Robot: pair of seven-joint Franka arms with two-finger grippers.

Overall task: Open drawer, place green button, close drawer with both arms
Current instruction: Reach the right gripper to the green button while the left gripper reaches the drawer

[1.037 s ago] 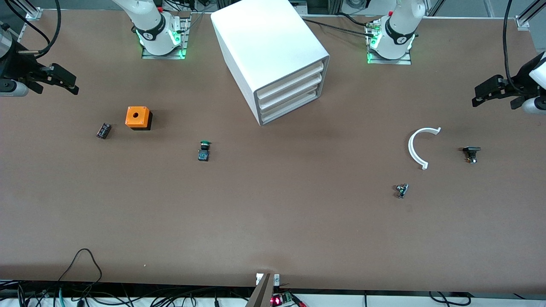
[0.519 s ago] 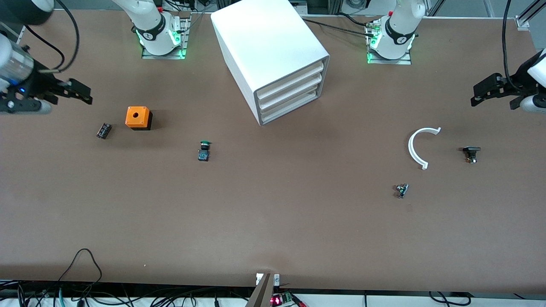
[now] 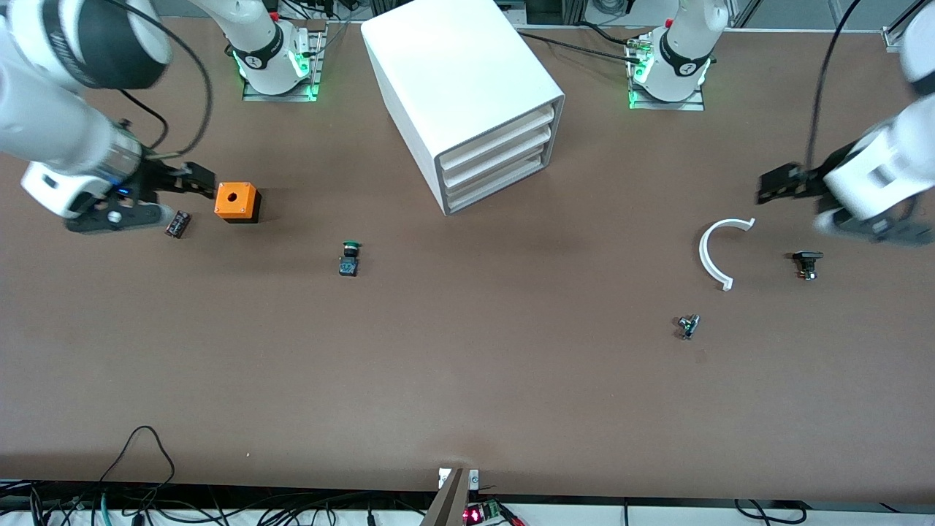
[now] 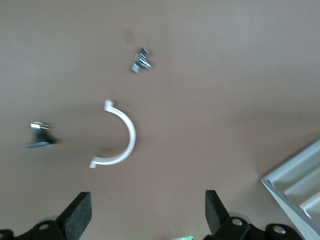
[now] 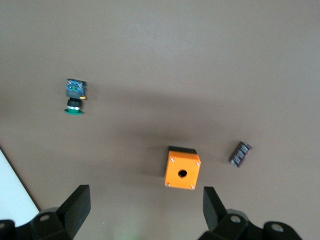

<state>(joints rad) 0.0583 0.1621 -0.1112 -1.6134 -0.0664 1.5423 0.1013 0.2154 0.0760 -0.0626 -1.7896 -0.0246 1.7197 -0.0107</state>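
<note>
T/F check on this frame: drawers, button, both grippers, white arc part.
1. All three drawers of the cabinet are shut. True.
2. The button lies in the lowest drawer. False: it lies on the table.
3. The right gripper holds the orange box. False: it is open, empty, beside the box.
4. The left gripper is open. True.
5. The white arc lies on the table. True.

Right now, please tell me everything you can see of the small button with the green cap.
The button is tiny, with a round green cap, a black middle body and a bluish base. It lies on its side on the brown table, nearer to the front camera than the white cabinet, between the cabinet and the orange box. Nothing touches it but the table, and no pincer is near it.
</note>
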